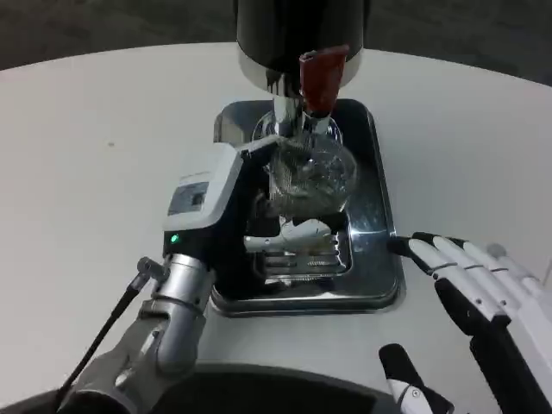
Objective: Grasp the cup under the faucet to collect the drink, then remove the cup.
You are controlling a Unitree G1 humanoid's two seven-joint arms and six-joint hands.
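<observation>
Nearest us, the right hand (483, 297) hovers over the white desk (95, 129) at lower right, its fingers (448, 259) spread apart and holding nothing, their tips just beside the right rim of the steel drip tray (379, 216). At left we see the silver left forearm (164, 332) reach in to the left hand (220, 203), whose white back faces up while its fingers (297, 231) wrap around the base of the clear cup (312, 172). The cup stands upright over the tray's slotted grate (302, 259), directly beneath the faucet (289, 108) and its red lever (323, 79) on the black dispenser (297, 30). We cannot tell whether liquid is flowing
</observation>
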